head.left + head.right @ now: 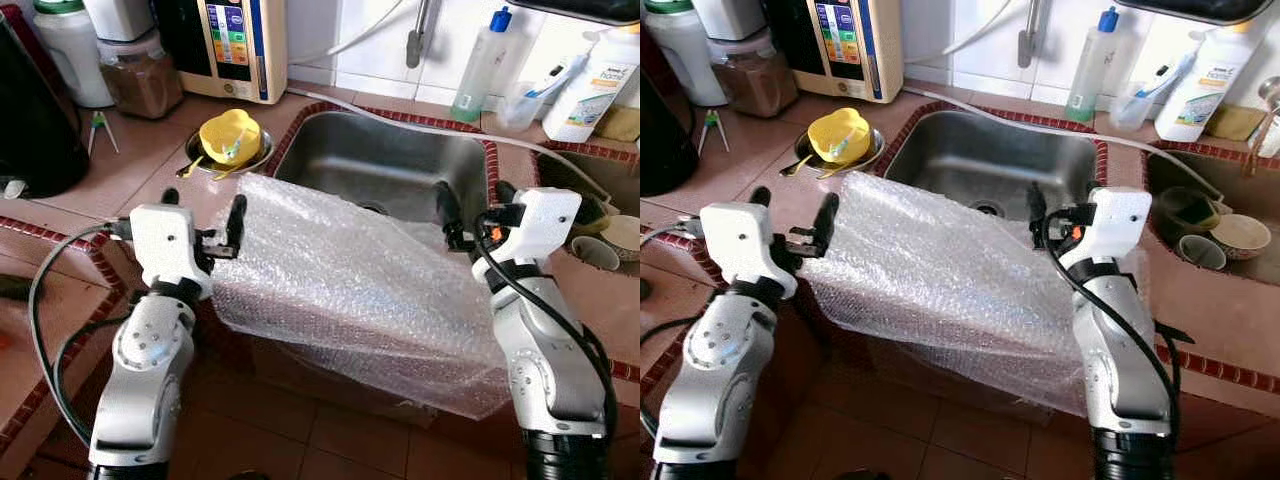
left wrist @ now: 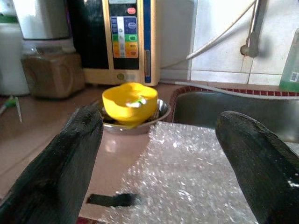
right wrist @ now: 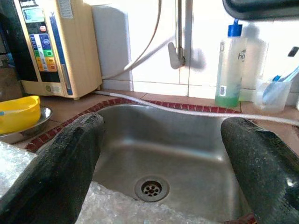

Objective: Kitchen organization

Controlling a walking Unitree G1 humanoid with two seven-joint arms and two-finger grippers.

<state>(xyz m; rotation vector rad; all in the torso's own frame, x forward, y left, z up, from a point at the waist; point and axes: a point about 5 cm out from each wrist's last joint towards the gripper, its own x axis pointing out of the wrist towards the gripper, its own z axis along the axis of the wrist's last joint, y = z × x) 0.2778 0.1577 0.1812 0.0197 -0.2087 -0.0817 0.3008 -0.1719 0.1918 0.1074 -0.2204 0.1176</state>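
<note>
A large sheet of clear bubble wrap (image 1: 340, 280) lies over the front rim of the steel sink (image 1: 400, 160) and hangs down past the counter edge toward the floor. My left gripper (image 1: 203, 210) stands open at the sheet's upper left corner. In the left wrist view the bubble wrap (image 2: 187, 177) lies below and between the spread fingers (image 2: 60, 163). My right gripper (image 1: 475, 205) is open at the sheet's upper right edge, over the sink's front rim. In the right wrist view the wrap's edge (image 3: 117, 205) lies low between the fingers, with the sink drain (image 3: 152, 188) beyond.
A yellow bowl (image 1: 230, 135) sits in a steel dish left of the sink. Behind it stand a water purifier (image 1: 235, 45), a brown jar (image 1: 140, 75) and a black kettle (image 1: 35, 120). Bottles (image 1: 485, 65) line the back wall. Small bowls (image 1: 600, 250) sit at the right.
</note>
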